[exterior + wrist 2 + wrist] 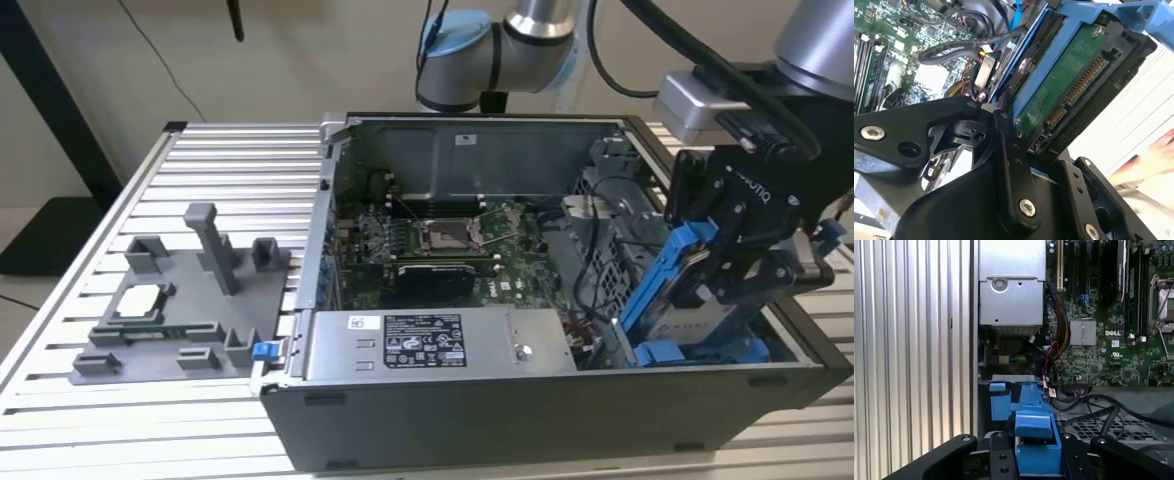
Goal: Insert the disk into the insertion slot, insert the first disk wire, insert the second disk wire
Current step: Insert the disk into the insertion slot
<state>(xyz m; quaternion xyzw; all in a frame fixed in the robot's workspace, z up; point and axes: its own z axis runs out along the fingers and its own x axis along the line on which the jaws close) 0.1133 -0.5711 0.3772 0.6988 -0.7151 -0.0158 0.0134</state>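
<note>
My end effector (pixel 731 285) grips the disk (pixel 663 285), tilted just above the insertion slot (pixel 694 352); it is not yet seated and its connectors (pixel 1081 82) are bare.

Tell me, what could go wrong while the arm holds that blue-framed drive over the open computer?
The gripper is shut on the disk, which looks tilted over the insertion slot; it might catch the cage edge and jam. Loose black cables lie beside the bay and could get snagged or pinched. The disk's bare connector might knock against metal.
</note>
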